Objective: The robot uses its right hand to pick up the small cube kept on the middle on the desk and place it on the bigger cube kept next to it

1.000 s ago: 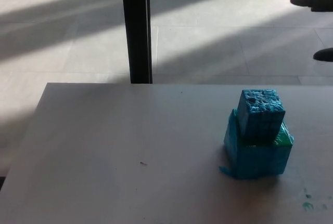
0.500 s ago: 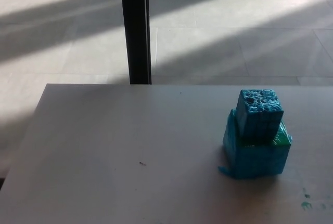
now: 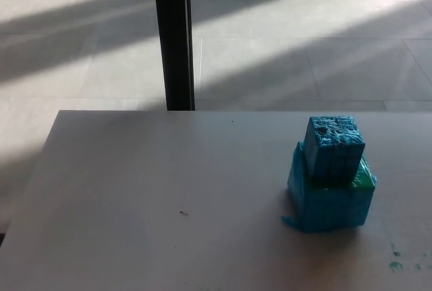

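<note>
A small blue cube point(image 3: 333, 148) rests on top of a bigger blue cube point(image 3: 331, 202) at the right of the white desk point(image 3: 148, 190). The small cube sits toward the back left of the bigger one, and a green patch point(image 3: 365, 179) of the bigger cube's top shows at its right. Neither robot hand shows in the head view.
A black vertical post point(image 3: 173, 38) stands behind the desk's far edge. Beyond it lies a tiled floor with bands of sunlight. Green smudges point(image 3: 397, 264) mark the desk near the front right corner, and a tiny dark speck point(image 3: 183, 213) lies mid-desk.
The whole picture has shifted slightly left and down, so the camera moved. The dark fingers of the right hand at the top right have passed out of view. The cubes have not moved on the desk.
</note>
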